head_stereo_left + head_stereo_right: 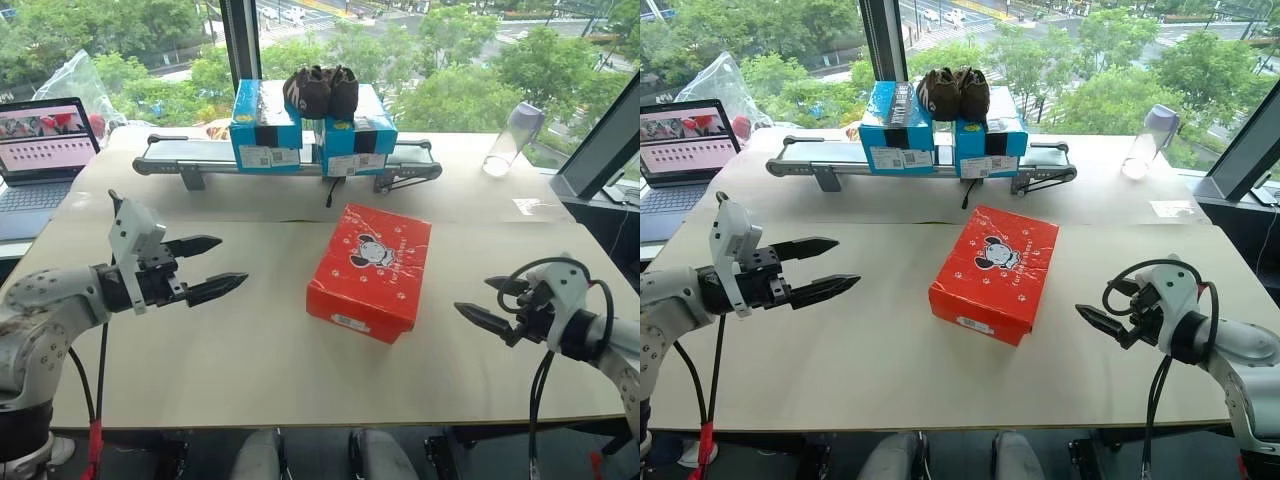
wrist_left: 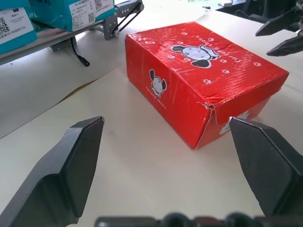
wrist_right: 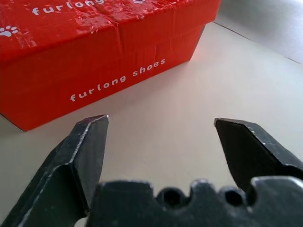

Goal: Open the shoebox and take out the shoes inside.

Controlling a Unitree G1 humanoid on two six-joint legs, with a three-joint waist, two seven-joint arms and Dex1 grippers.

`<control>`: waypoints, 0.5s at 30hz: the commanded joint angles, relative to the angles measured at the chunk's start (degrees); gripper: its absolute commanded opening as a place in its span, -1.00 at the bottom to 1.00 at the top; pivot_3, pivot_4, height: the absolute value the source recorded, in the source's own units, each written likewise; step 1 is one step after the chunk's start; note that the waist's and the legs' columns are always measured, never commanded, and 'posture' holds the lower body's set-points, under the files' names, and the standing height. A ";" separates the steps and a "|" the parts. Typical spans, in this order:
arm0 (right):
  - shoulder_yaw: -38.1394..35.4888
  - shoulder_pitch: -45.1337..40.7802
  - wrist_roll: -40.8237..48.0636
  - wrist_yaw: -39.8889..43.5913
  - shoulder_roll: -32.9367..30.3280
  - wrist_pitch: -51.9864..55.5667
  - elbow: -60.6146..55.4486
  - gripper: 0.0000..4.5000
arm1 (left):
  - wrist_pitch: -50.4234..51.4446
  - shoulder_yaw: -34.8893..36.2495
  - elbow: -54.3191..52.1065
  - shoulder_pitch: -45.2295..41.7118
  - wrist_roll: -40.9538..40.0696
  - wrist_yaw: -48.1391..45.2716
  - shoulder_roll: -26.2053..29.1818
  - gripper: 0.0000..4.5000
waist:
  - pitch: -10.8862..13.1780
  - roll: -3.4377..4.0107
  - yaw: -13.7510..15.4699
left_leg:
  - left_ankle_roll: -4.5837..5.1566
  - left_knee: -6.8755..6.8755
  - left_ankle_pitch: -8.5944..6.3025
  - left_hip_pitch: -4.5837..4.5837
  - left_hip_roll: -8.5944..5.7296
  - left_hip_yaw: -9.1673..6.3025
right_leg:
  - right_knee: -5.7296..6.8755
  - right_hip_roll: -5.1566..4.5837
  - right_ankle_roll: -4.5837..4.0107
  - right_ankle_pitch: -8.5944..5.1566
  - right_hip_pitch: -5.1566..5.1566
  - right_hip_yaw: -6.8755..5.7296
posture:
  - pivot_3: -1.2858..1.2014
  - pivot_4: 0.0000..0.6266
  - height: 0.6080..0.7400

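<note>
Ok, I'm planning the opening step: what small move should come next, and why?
Probably bring both open end effectors, left and right, in toward the shoebox. Its lid is shut, it lies between them on the table, and neither touches it yet.

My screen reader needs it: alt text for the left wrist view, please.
The closed red shoebox sits on the table beyond the open left gripper, untouched. The right gripper shows past its far corner; blue boxes stand behind.

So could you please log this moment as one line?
shoebox: closed, on table | left gripper: open, apart | right gripper: open, apart
</note>
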 commanded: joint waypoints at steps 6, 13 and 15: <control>3.99 -0.11 -4.08 2.51 -0.98 -6.32 1.90 -0.54 | 2.70 -0.09 -2.52 -4.84 -4.75 -4.50 8.89 1.00 | 0.05 -0.08 0.08 | -0.01 -0.01 -0.01 -0.01 0.01 0.03 | -0.02 -0.04 -0.01 -0.03 -0.02 0.00 | 0.03 -0.52 1.00; 15.39 -4.33 -9.39 4.46 1.03 -11.18 7.41 -0.99 | 4.78 -1.27 -1.63 -10.33 -6.43 -6.87 14.54 1.00 | 0.17 -0.16 -0.20 | -0.46 0.01 -0.27 0.04 0.02 0.09 | -0.01 -0.01 -0.01 -0.02 -0.03 -0.01 | 0.03 -0.52 1.00; 17.00 -5.97 -9.45 4.69 2.10 -11.44 8.14 -0.99 | 5.13 -1.07 -1.77 -10.13 -6.47 -6.88 15.38 1.00 | 0.18 -0.15 -0.34 | -0.44 0.01 -0.26 0.04 0.02 0.12 | 0.02 -0.02 -0.01 -0.02 -0.04 0.00 | 0.03 -0.52 1.00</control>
